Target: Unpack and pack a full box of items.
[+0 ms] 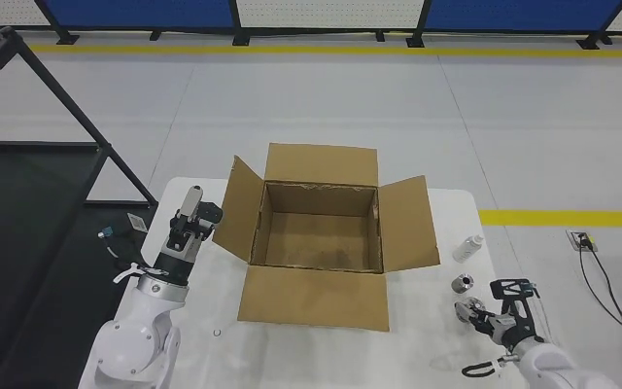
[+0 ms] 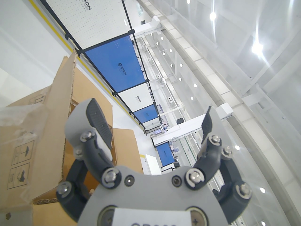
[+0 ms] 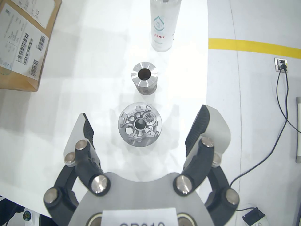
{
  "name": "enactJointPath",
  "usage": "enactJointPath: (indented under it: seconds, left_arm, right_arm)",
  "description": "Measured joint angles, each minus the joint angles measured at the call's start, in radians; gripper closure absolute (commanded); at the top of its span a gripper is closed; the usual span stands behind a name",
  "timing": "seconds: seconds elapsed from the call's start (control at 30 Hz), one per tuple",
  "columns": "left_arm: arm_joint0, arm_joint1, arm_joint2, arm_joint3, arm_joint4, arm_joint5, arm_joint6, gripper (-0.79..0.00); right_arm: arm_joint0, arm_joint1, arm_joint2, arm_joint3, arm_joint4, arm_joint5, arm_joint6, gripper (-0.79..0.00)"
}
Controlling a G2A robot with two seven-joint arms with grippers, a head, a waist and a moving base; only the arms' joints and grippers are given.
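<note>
An open cardboard box (image 1: 316, 297) stands mid-table with all flaps out and a bare brown floor inside. To its right lie a clear bottle (image 1: 467, 248) (image 3: 164, 17), a steel cylinder (image 1: 463, 284) (image 3: 144, 77) standing on end, and a round machined metal part (image 1: 469, 310) (image 3: 140, 124). My right gripper (image 1: 478, 315) (image 3: 144, 116) hangs open over the round part, one finger on each side, not touching it. My left gripper (image 1: 194, 202) (image 2: 151, 109) is open and holds nothing beside the box's left flap (image 2: 42, 128), aimed up toward the ceiling.
A small dark ring-like bit (image 1: 216, 334) lies on the white table (image 1: 428, 340) near the front left. A black frame (image 1: 58, 165) stands left of the table. A floor socket with a cable (image 1: 580, 239) is off the right edge.
</note>
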Motion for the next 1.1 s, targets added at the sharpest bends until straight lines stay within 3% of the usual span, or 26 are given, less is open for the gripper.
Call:
enactJointPath:
  seconds: [0.1, 0.13, 0.17, 0.2, 0.27, 0.3, 0.33, 0.7, 1.1]
  left_arm:
    - [0.0, 0.0, 0.0, 0.0, 0.0, 0.0, 0.0, -0.785]
    - [0.0, 0.0, 0.0, 0.0, 0.0, 0.0, 0.0, -0.785]
    - [0.0, 0.0, 0.0, 0.0, 0.0, 0.0, 0.0, -0.785]
    - [0.0, 0.0, 0.0, 0.0, 0.0, 0.0, 0.0, -0.785]
    - [0.0, 0.0, 0.0, 0.0, 0.0, 0.0, 0.0, -0.785]
    - [0.0, 0.0, 0.0, 0.0, 0.0, 0.0, 0.0, -0.785]
    - [0.0, 0.0, 0.0, 0.0, 0.0, 0.0, 0.0, -0.785]
    - [0.0, 0.0, 0.0, 0.0, 0.0, 0.0, 0.0, -0.785]
    - [0.072, 0.002, -0.076, -0.037, -0.037, -0.048, 0.066, -0.785]
  right_arm:
    - [0.03, 0.004, -0.007, 0.044, -0.004, -0.015, 0.037, -0.785]
    - [0.042, 0.006, -0.011, 0.062, -0.006, -0.019, 0.049, -0.662]
    - [0.052, 0.007, -0.014, 0.075, -0.006, -0.023, 0.056, -0.453]
    - [0.06, 0.008, -0.017, 0.086, -0.005, -0.026, 0.06, -0.311]
    - [0.074, 0.01, -0.022, 0.107, -0.004, -0.039, 0.069, -0.142]
    - [0.078, 0.011, -0.023, 0.114, -0.004, -0.043, 0.071, -0.108]
    - [0.083, 0.013, -0.024, 0.12, -0.004, -0.045, 0.073, 0.0]
    - [0.046, 0.021, 0.002, 0.051, 0.057, -0.085, 0.016, 0.0]
    - [0.049, 0.011, -0.08, -0.304, 0.115, 0.081, -0.032, 0.0]
